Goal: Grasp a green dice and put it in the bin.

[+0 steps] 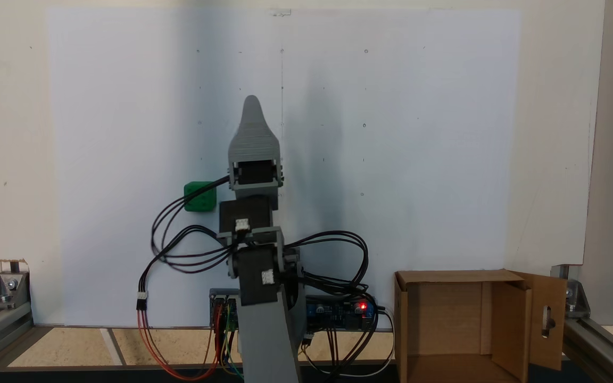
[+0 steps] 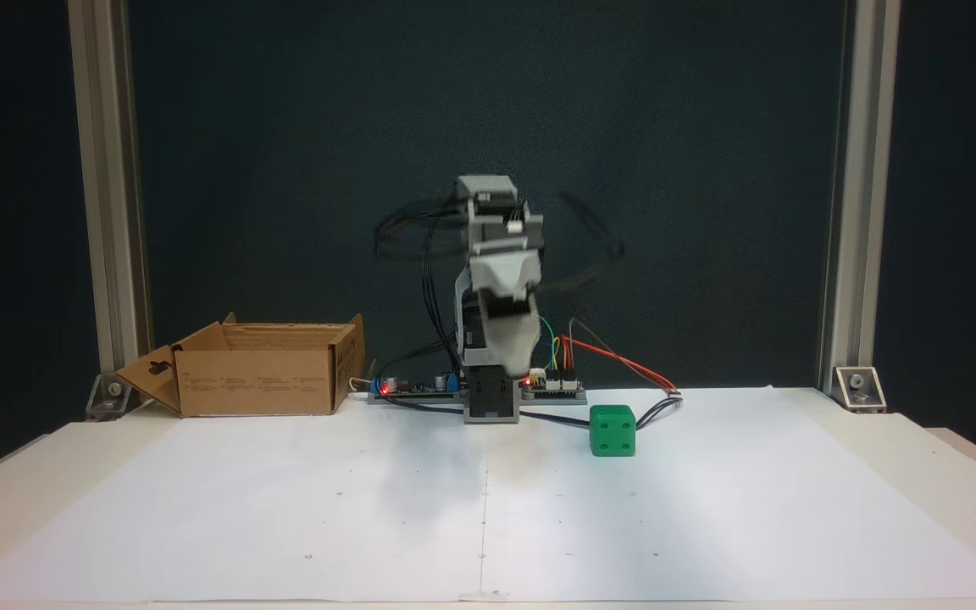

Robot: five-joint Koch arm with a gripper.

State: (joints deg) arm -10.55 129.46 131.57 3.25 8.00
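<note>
White paper sheet [image 2: 708,508] covers the tabletop [image 2: 945,457], framed by aluminium posts [image 2: 842,195] against a dark backdrop. Green dice [image 2: 612,430] rests on the paper, well apart from the cardboard bin [image 2: 263,381]. Tool [image 1: 251,114] state cannot be told.

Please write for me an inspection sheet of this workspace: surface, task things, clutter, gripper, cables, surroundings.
Surface: white paper sheet on a pale table.
Job's things: green dice on the paper, apart from the arm; cardboard bin open, flaps out, nothing seen inside.
Clutter: nothing seen.
Gripper: gripper raised, off the dice; open or shut cannot be told.
Cables: black cables loop around the arm; red wires run to the boards.
Surroundings: aluminium frame posts, dark backdrop.
</note>
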